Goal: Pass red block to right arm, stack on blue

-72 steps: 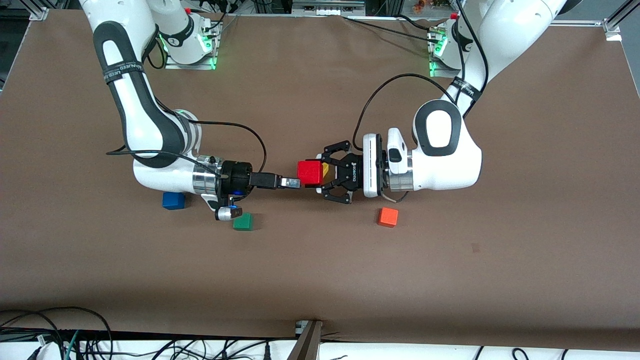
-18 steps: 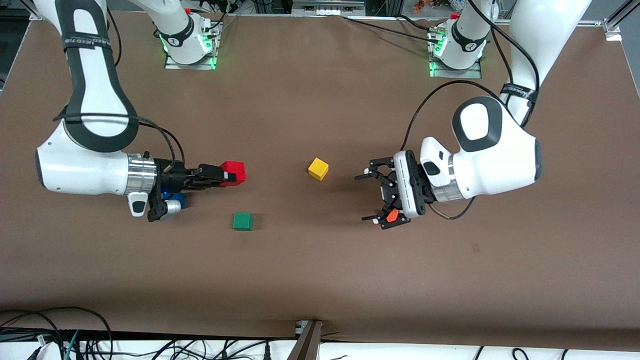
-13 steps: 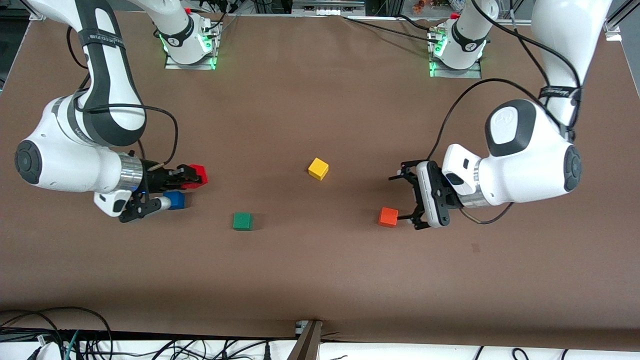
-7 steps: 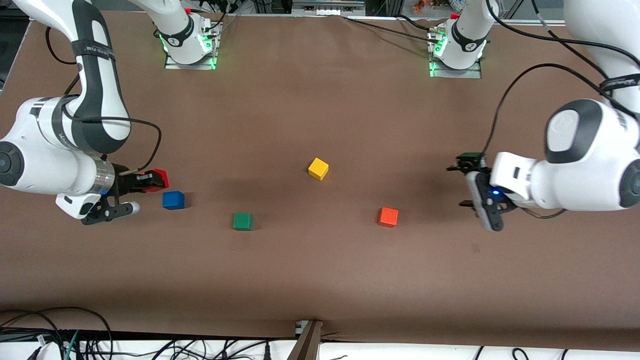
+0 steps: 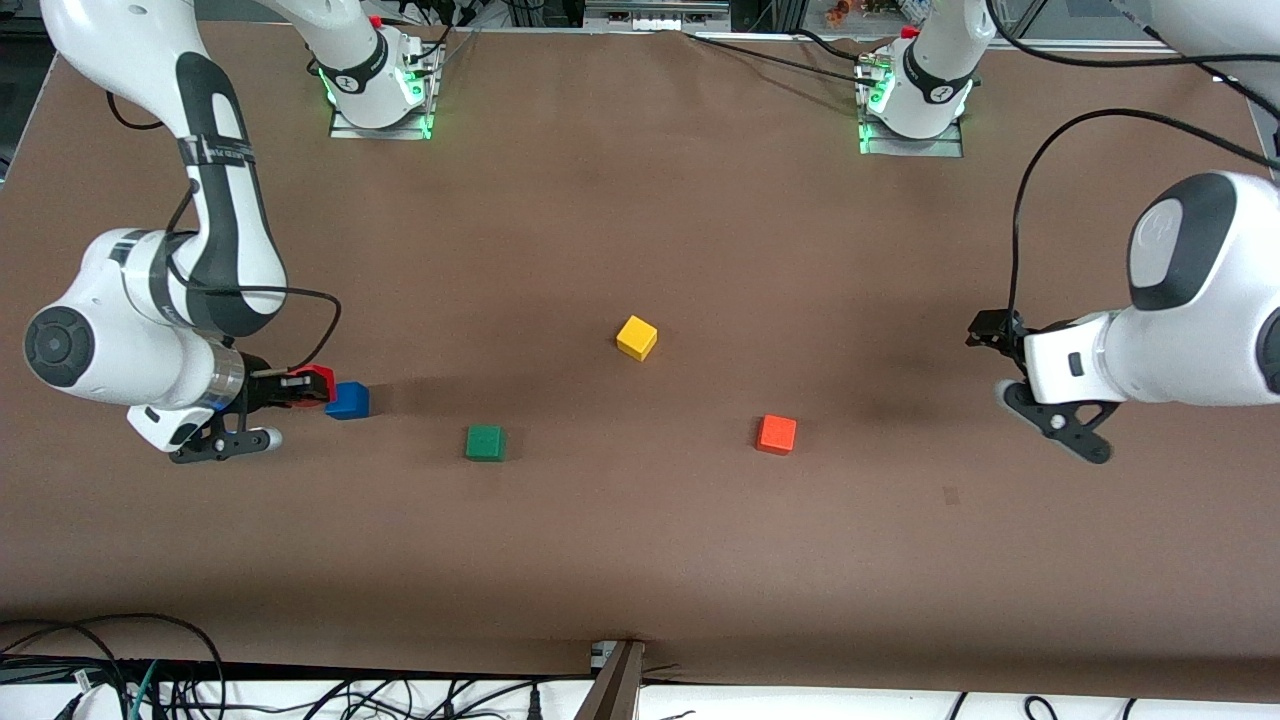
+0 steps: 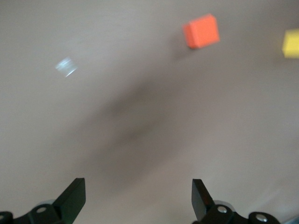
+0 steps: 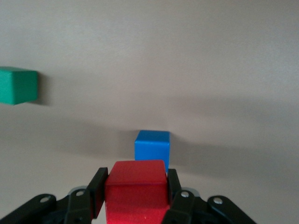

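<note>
Right gripper [image 5: 300, 386] clamping glossy red block [image 5: 320, 378], square-edged

Seen from above: a brown table [image 5: 640, 520] bearing four small cubes. Lay toward the right arm's end: a blue cube [image 5: 348, 401], with a green cube [image 5: 485, 442] somewhat nearer the front camera. Sat near the middle, farthest from that camera: a yellow cube [image 5: 636, 337]. Rested toward the left arm's end, about level with the green: an orange cube [image 5: 776, 434]. All well apart.
</note>
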{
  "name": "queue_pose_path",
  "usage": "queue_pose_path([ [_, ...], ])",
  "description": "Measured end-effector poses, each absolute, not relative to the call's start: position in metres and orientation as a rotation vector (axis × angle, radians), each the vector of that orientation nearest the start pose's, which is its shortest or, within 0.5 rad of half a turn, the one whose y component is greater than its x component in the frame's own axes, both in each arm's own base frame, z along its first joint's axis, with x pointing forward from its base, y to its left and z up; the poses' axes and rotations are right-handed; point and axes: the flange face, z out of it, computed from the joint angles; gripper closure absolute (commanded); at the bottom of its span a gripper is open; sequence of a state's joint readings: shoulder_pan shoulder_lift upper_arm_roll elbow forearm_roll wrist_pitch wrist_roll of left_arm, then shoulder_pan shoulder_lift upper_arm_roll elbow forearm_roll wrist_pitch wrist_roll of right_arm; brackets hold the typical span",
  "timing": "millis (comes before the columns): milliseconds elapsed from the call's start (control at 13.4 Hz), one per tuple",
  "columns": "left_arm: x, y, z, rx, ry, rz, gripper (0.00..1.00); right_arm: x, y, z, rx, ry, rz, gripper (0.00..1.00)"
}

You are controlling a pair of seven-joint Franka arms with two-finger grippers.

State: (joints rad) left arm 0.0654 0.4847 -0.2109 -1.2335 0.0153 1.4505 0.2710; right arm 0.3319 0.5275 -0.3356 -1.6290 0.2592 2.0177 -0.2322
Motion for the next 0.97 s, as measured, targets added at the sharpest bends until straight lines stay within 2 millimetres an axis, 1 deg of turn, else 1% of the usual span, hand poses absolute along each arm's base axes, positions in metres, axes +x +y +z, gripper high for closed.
queue_pose_path([
  [74, 0.661, -0.066, 0.494, -3.166, 0.472, 0.379, 0.00, 0.671, 0.039, 0.312, -3.071, -0.207, 0.138, 1.00],
  [149, 0.656, -0.066, 0.511, -3.171, 0.351, 0.344, 0.00, 0.671, 0.039, 0.304, -3.077, -0.202, 0.133, 1.00],
  [298, 0.646, -0.061, 0.546, -3.165, 0.233, 0.258, 0.00, 0.669, 0.037, 0.290, -3.089, -0.188, 0.118, 1.00],
  [446, 0.636, -0.044, 0.577, -3.149, 0.105, 0.183, 0.00, 0.664, 0.034, 0.276, -3.098, -0.168, 0.107, 1.00],
  [595, 0.628, -0.021, 0.600, -3.141, 0.034, 0.129, 0.00, 0.658, 0.034, 0.267, -3.103, -0.137, 0.114, 1.00],
  [669, 0.623, -0.017, 0.609, -3.140, 0.022, 0.111, 0.00, 0.657, 0.036, 0.265, -3.104, -0.123, 0.119, 1.00],
  [744, 0.618, -0.017, 0.615, -3.138, 0.018, 0.103, 0.00, 0.655, 0.041, 0.265, -3.105, -0.105, 0.122, 1.00],
  [893, 0.607, -0.020, 0.612, -3.131, -0.001, 0.097, 0.00, 0.653, 0.048, 0.263, -3.108, -0.085, 0.108, 1.00],
  [967, 0.602, -0.024, 0.608, -3.128, 0.001, 0.041, 0.00, 0.651, 0.049, 0.261, -3.112, -0.079, 0.094, 1.00],
])
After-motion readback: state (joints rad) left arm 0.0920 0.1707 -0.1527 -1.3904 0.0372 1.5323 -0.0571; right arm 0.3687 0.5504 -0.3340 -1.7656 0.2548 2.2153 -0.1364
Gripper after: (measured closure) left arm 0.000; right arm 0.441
